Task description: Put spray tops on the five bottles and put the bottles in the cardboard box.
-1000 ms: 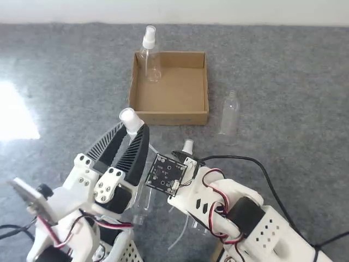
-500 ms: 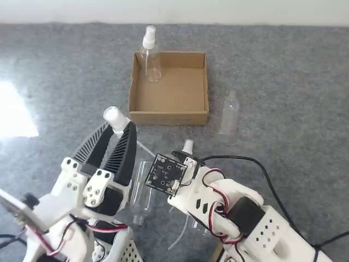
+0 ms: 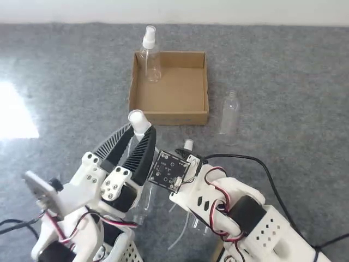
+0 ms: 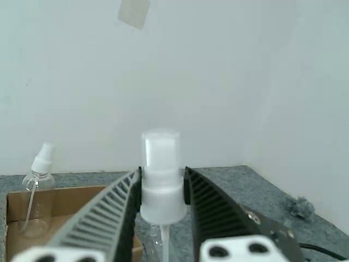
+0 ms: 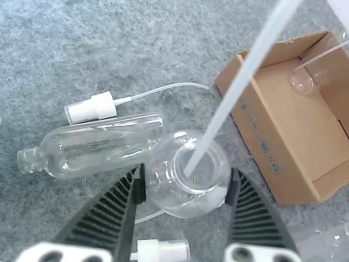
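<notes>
left gripper [image 3: 140, 135] pinches a spray top [image 4: 161, 164] at its collar, tube entering the bottle [image 5: 180, 197] clamped in the right gripper [image 5: 185, 176] near the box [image 3: 169, 117]; light, slick plastic probably wants mid-body grips.

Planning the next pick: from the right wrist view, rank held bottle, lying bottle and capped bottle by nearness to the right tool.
1. Held bottle, gripped in the right tool.
2. Lying bottle, on its side right alongside.
3. Capped bottle, standing inside the cardboard box.
</notes>
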You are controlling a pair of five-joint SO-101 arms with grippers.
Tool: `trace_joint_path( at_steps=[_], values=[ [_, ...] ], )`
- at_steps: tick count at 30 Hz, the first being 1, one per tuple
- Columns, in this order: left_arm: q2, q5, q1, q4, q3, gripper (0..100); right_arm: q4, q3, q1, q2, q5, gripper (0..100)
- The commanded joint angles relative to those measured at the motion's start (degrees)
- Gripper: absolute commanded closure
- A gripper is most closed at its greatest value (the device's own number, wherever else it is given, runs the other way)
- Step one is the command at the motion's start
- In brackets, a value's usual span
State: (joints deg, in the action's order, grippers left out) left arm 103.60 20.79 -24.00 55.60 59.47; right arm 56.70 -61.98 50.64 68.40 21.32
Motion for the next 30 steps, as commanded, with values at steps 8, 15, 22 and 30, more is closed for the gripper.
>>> trace_joint_path(
  at_steps=[8, 15, 22, 30],
  values=[
    [1.0, -3.6, -0.2, 0.4, 0.8, 99, -0.8, 0.9, -0.9, 2.0, 0.2, 86.6],
    [1.0, -3.8, -0.2, 0.5, 1.8, 99, -0.8, 0.9, -1.0, 2.1, 0.2, 86.6],
    [1.0, -5.7, -0.4, 1.3, 3.2, 99, -0.9, 1.1, -1.0, 2.1, 0.2, 86.6],
    [1.0, -6.2, -0.5, 2.1, 4.4, 99, -0.4, 1.8, -1.0, 2.1, 0.2, 86.6]
  ],
)
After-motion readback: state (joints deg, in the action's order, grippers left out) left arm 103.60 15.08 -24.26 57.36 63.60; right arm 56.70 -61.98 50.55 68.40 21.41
